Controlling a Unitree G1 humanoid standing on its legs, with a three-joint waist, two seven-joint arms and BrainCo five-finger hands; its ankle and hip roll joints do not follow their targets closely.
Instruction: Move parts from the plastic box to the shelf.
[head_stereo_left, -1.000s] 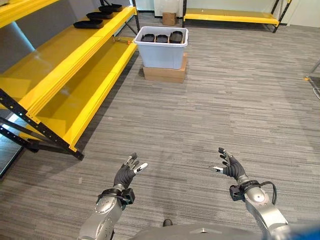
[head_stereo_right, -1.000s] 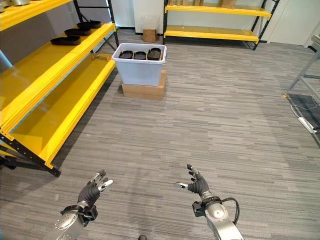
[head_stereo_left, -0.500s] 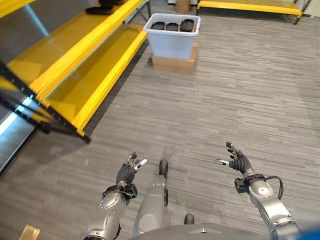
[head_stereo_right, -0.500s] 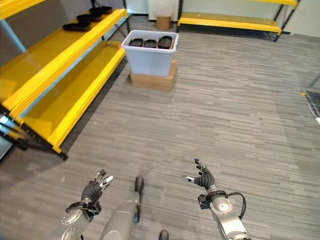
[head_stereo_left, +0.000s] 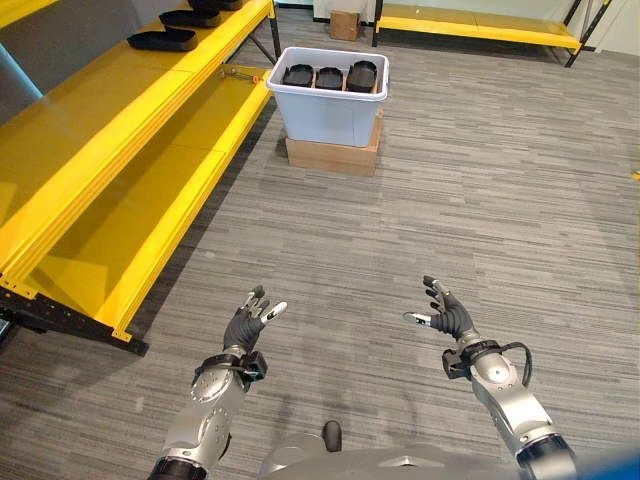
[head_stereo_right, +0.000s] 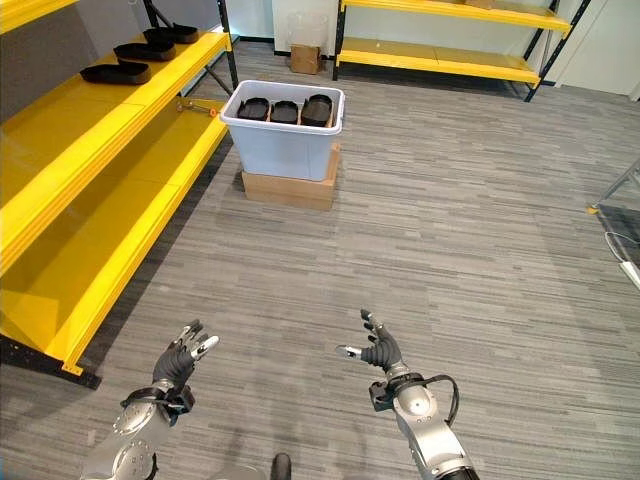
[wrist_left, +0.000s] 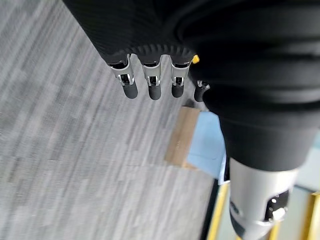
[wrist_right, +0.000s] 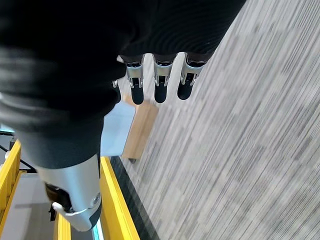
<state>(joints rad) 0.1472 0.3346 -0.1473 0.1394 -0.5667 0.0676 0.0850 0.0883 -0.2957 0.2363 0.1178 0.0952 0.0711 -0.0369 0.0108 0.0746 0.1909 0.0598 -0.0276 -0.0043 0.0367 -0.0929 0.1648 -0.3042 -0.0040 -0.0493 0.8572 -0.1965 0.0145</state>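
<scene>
Both your hands are out front, empty: left robot hand (head_stereo_left: 247, 322) and right robot hand (head_stereo_left: 446, 318) have fingers spread and relaxed, held low over the floor (head_stereo_left: 480, 180), well short of the work. The plastic box (head_stereo_left: 331, 97) sits ahead on a cardboard box (head_stereo_left: 331, 157), raised for easier reaching, with three dark parts (head_stereo_left: 329, 77) standing in it. The yellow shelf (head_stereo_left: 110, 90) runs along your left, already carrying dark trays (head_stereo_left: 162, 40). You'll need to close in first.
</scene>
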